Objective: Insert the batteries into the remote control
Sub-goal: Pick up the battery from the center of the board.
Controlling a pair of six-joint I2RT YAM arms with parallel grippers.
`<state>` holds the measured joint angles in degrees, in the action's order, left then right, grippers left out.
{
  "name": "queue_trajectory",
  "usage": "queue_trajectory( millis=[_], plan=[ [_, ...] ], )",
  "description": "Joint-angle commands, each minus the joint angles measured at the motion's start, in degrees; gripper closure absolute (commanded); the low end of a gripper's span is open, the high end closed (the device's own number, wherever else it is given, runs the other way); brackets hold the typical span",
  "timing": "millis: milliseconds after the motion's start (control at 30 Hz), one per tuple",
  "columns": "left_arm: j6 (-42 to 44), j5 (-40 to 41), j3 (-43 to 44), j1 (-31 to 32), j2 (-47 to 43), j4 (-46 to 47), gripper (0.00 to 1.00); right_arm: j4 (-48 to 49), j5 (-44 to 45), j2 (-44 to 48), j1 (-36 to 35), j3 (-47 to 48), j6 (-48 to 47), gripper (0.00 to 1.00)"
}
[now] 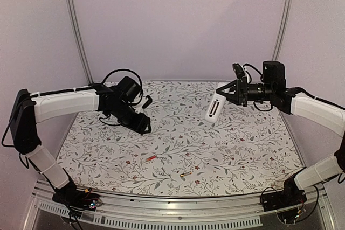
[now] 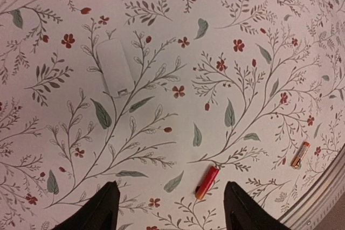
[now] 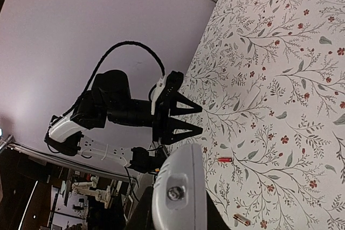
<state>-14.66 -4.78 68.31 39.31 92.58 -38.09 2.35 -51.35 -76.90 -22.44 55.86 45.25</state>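
Batteries: two, both loose on the floral tablecloth (image 1: 242, 149); red battery (image 2: 207, 182) and dark battery (image 2: 300, 154) with orange marking lie near each other, not touching, toward the front edge
Remote control (image 1: 214, 109): one; held tilted in the air over the table's right half
White cover panel (image 2: 114, 67): one; flat on the cloth
Left gripper (image 2: 172, 211): jaws wide apart, empty; above the cloth, red battery just ahead
Right gripper (image 1: 223, 96): jaws clamped on the remote's upper end
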Motion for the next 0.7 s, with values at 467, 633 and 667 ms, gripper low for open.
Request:
queue_trajectory(
  millis=[467, 633, 667],
  plan=[
    [9.7, -0.5, -2.4, 12.0, 6.9, -4.7, 0.52, -6.0, -0.1, -0.3, -0.1, -3.6, -13.7, 1.0],
    [10.4, 0.1, -1.5, 12.4, 8.6, -5.4, 0.55, -6.0, -0.7, -1.7, -0.3, -4.0, -12.9, 1.0],
    [10.6, 0.4, -1.5, 12.5, 8.7, -5.4, 0.56, -6.0, -0.6, -1.7, -0.3, -4.1, -13.0, 1.0]
  ],
)
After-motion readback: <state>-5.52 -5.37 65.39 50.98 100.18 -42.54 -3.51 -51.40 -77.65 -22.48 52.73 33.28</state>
